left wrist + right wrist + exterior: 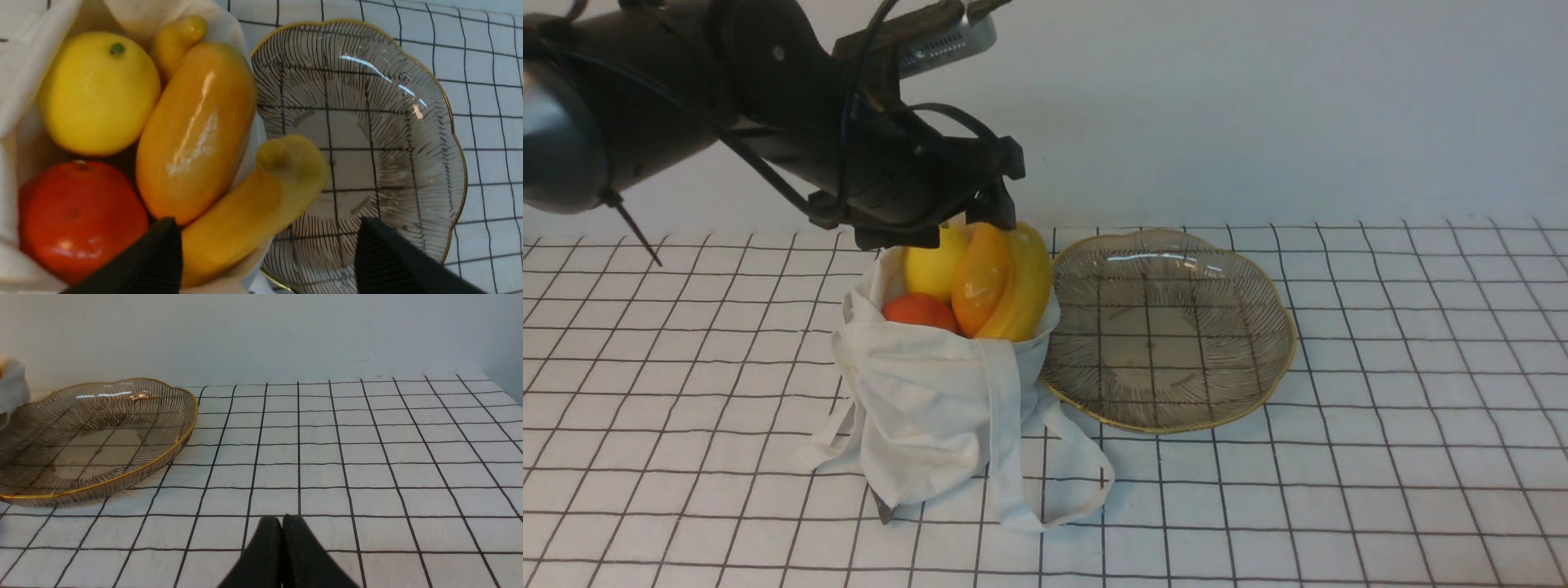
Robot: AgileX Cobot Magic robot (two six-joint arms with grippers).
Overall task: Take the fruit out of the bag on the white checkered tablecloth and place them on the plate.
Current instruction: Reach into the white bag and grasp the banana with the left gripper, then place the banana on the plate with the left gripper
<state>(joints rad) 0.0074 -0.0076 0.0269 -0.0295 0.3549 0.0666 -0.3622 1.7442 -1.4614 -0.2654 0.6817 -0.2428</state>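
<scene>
Front view: checkered tablecloth (1380,490) meets wall (1258,106), seemingly white.

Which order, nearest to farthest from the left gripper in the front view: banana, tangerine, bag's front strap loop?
1. Banana, just under the left gripper, on the bag's right.
2. Tangerine, lower in the bag, on its left.
3. Strap loop, flat on the tablecloth, nearest the camera.

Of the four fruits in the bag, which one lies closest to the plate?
The banana, the long yellow one at the edge of the bag beside the plate. The mango, lemon and tangerine sit farther from it.
</scene>
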